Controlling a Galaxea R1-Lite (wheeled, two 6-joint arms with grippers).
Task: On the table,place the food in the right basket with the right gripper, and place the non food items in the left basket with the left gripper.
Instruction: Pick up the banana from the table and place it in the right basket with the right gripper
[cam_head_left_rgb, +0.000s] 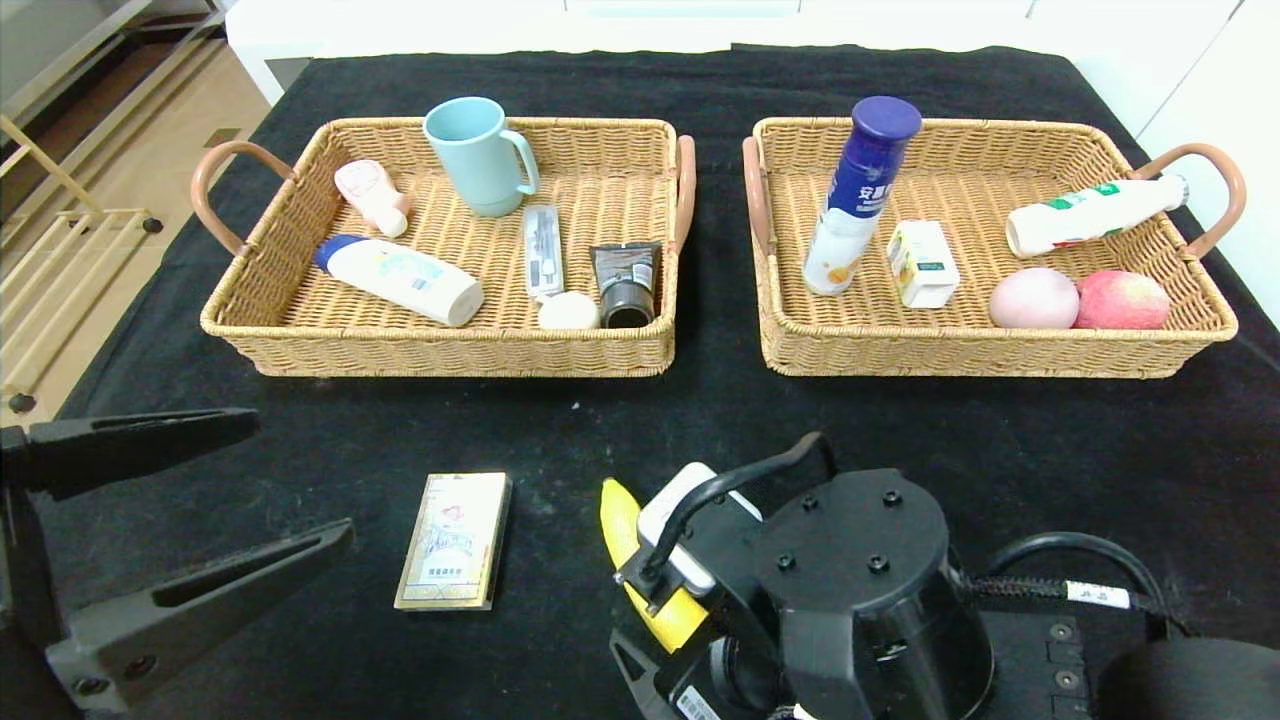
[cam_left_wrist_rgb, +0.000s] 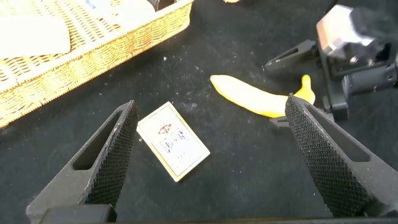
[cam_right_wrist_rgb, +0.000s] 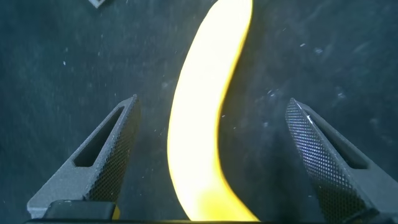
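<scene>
A yellow banana (cam_head_left_rgb: 620, 520) lies on the black table near the front, partly under my right arm (cam_head_left_rgb: 850, 590). In the right wrist view my right gripper (cam_right_wrist_rgb: 213, 102) is open and straddles the banana (cam_right_wrist_rgb: 205, 124), one finger on each side and not touching it. A flat pack of cards (cam_head_left_rgb: 455, 540) lies to the banana's left. My left gripper (cam_head_left_rgb: 300, 480) is open and empty at the front left. In the left wrist view the left gripper (cam_left_wrist_rgb: 211, 106) points toward the card pack (cam_left_wrist_rgb: 173, 140) and the banana (cam_left_wrist_rgb: 255, 99).
The left basket (cam_head_left_rgb: 450, 350) holds a blue mug (cam_head_left_rgb: 480, 155), lotion bottles, a tube and small items. The right basket (cam_head_left_rgb: 1000, 350) holds an upright blue-capped bottle (cam_head_left_rgb: 860, 190), a small carton, a lying bottle and two round fruits. Black cloth separates the baskets from the loose items.
</scene>
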